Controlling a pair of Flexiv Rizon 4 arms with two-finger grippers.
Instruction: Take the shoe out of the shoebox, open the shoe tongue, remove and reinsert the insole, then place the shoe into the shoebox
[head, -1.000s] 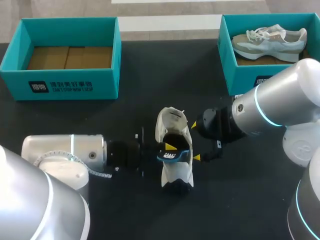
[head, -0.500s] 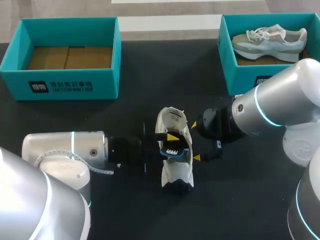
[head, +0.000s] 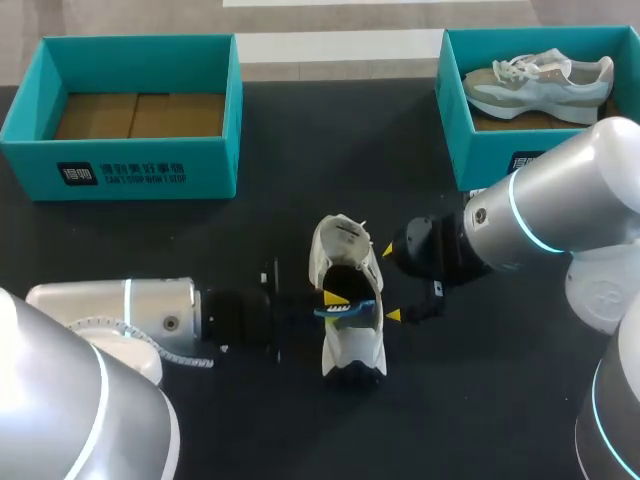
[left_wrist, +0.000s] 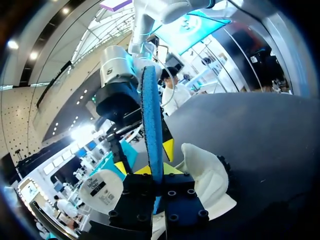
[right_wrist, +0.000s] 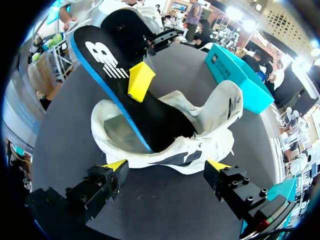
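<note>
A white shoe (head: 350, 352) lies on the black table between my two arms, its tongue folded back. My left gripper (head: 333, 298) comes in from the left and is shut on the black, blue-edged insole (head: 348, 311), whose heel end sticks up out of the shoe. In the left wrist view the insole (left_wrist: 150, 115) stands edge-on between the fingers of my left gripper (left_wrist: 154, 170), with the shoe (left_wrist: 207, 177) beside it. My right gripper (head: 390, 283) is open against the shoe's right side. In the right wrist view the shoe (right_wrist: 215, 120) and insole (right_wrist: 150, 117) lie ahead of my right gripper (right_wrist: 166, 167).
A teal shoebox (head: 40, 150) with a bare cardboard floor stands at the back left. A second teal shoebox (head: 455, 120) at the back right holds another pale sneaker (head: 540, 80). Dark table surface lies in front of the shoe.
My left gripper opened, reached further over the shoe, then shut on the insole again and drew back a little to the left. The right arm has not moved.
</note>
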